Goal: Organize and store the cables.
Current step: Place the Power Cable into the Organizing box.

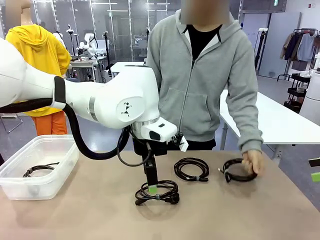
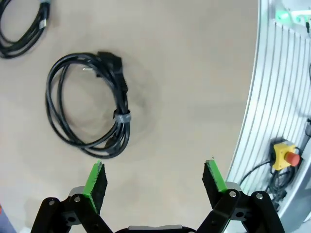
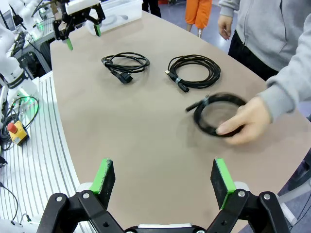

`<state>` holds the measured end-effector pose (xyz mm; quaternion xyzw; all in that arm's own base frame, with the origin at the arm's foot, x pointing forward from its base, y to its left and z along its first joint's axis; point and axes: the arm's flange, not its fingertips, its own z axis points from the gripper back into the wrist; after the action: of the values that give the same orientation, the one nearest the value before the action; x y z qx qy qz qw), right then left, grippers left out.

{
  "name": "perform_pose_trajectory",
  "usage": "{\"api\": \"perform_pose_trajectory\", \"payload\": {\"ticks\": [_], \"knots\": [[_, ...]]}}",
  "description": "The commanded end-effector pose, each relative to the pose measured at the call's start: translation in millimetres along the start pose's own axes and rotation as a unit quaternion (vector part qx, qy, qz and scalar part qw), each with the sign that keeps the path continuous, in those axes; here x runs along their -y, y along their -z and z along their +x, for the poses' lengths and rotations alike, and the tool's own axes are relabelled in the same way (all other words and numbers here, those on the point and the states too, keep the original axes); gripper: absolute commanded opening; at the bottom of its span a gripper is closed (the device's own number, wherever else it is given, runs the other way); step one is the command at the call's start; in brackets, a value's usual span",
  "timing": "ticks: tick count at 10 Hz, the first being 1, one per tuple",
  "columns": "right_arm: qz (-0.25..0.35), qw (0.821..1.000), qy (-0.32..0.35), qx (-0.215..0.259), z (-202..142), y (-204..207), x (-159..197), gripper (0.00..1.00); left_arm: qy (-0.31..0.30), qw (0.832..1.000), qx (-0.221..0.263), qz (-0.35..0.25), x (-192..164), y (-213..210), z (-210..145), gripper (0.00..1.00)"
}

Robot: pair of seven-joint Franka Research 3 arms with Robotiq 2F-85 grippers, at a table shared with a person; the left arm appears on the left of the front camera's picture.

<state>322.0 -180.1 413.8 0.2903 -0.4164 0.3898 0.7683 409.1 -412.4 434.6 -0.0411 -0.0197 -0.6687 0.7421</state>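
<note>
Because the cable (image 2: 90,107) lies beyond and beside the wide-open, empty left jaws, not between them, closing here may miss it or snag one strand.

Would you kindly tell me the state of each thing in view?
Left gripper: open, empty
Right gripper: open, empty
Near cable: coiled, tied, on table
Middle cable: coiled, tied, on table
Far cable: coiled, under person's hand
Bin: lidless
Fourth cable: coiled, in bin
</note>
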Motion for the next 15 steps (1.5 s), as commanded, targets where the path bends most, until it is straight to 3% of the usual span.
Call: {"api": "perform_pose_trajectory", "payload": {"ticks": [1, 4, 11, 12, 13, 14, 15], "knots": [[0.0, 1.0, -0.01, 0.007, -1.6, -0.8, 2.5, 1.0, 0.01, 1.0, 0.006, 0.011, -11.1, 30.5, 2.4, 1.0], [0.0, 1.0, -0.01, 0.007, -1.6, -0.8, 2.5, 1.0, 0.013, 0.999, 0.009, 0.035, -17.1, 57.3, 8.5, 1.0], [0.0, 1.0, -0.01, 0.007, -1.6, -0.8, 2.5, 1.0, -0.006, 1.0, -0.008, 0.001, -31.2, 101.5, 22.4, 1.0], [0.0, 1.0, -0.01, 0.007, -1.6, -0.8, 2.5, 1.0, -0.006, 1.0, -0.013, -0.002, -31.5, 103.9, 22.2, 0.93], [0.0, 1.0, -0.01, 0.007, -1.6, -0.8, 2.5, 1.0, -0.002, 1.0, -0.021, 0.002, -32.3, 102.4, 25.6, 0.43], [0.0, 1.0, -0.01, 0.007, -1.6, -0.8, 2.5, 1.0, -0.001, 1.0, -0.028, -0.001, -31.6, 100.9, 24.4, 0.34], [0.0, 1.0, -0.01, 0.007, -1.6, -0.8, 2.5, 1.0, 0.0, 0.999, -0.036, -0.007, -30.8, 101.3, 23.8, 0.0]]}}
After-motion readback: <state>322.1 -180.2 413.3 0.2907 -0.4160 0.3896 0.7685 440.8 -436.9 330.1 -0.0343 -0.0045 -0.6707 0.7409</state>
